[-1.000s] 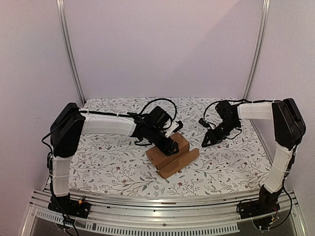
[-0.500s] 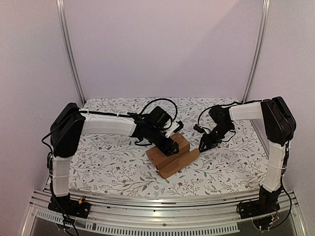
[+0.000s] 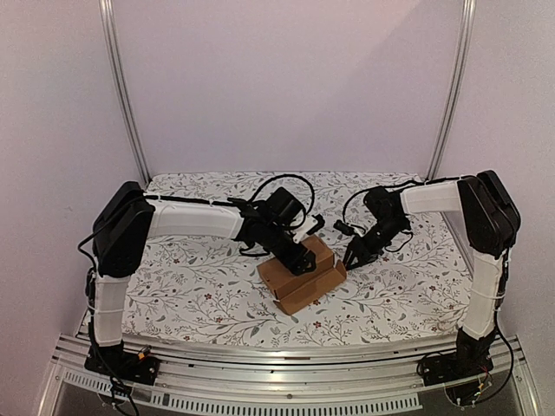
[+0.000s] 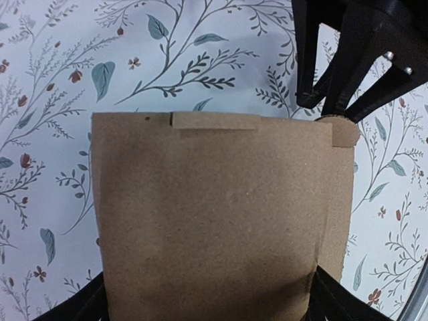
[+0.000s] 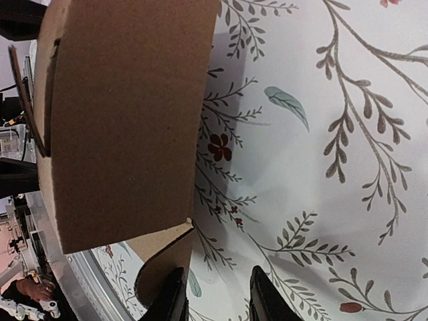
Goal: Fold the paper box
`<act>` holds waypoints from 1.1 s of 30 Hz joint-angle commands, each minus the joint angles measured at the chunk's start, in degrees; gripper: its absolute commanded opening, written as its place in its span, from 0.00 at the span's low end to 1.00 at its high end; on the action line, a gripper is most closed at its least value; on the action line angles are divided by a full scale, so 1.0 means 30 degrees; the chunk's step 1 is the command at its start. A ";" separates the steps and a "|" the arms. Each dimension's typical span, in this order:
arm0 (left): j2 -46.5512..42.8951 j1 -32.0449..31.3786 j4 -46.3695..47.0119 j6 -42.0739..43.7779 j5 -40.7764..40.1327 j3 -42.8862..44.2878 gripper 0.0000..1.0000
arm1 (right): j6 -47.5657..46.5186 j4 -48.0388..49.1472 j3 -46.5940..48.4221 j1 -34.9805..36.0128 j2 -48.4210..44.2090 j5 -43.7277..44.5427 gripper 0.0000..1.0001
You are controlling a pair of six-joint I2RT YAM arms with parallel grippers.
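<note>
The paper box (image 3: 299,276) is plain brown cardboard and lies folded up at the middle of the table. My left gripper (image 3: 297,256) reaches down over its rear part. In the left wrist view the box top (image 4: 214,214) fills the middle of the frame, and the left gripper (image 4: 207,309) has a finger pressed against each long side. My right gripper (image 3: 351,257) is at the box's right end with its jaws a little apart. Only tablecloth shows between the right gripper's fingers (image 5: 217,297). Its left finger (image 5: 172,297) touches a rounded side tab (image 5: 157,267) that sticks out.
A floral tablecloth (image 3: 191,286) covers the table. Metal posts (image 3: 121,95) stand at the back corners against pale walls. The right gripper (image 4: 328,107) also shows in the left wrist view, at the box's far corner.
My right gripper has swung left and down to the box's right end, and its jaws have parted slightly. The left arm and the box have stayed put.
</note>
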 commanded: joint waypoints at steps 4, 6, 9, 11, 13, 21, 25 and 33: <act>0.1671 -0.0343 0.0061 -0.0030 0.0045 0.0097 0.78 | -0.0418 -0.0728 0.0196 0.0395 0.0323 -0.0889 0.37; 0.1844 -0.0428 0.0065 -0.0015 -0.0040 0.0195 0.78 | -0.0455 -0.0817 0.0291 0.0599 0.0479 -0.0470 0.39; 0.2081 -0.0575 -0.0051 0.0006 -0.0184 0.0327 0.78 | -0.0468 -0.1017 0.0440 0.0922 0.0738 0.0704 0.39; 0.2226 -0.0663 -0.0056 0.0045 -0.0266 0.0361 0.78 | -0.0496 -0.1127 0.0500 0.1124 0.0914 0.1464 0.40; 0.2330 -0.0751 -0.0082 0.0059 -0.0278 0.0416 0.78 | -0.0496 -0.1259 0.0612 0.1334 0.1115 0.2185 0.40; 0.2516 -0.0973 -0.0081 0.0053 -0.0402 0.0438 0.78 | -0.0382 -0.1383 0.0635 0.1662 0.1882 0.3975 0.41; 0.2605 -0.1061 -0.0069 0.0072 -0.0557 0.0398 0.78 | -0.0266 -0.1258 0.0305 0.1838 0.1879 0.4859 0.44; 0.2457 -0.1232 0.0237 0.0272 -0.0698 0.0082 0.78 | -0.0174 -0.0884 -0.0671 0.1917 0.1457 0.6364 0.96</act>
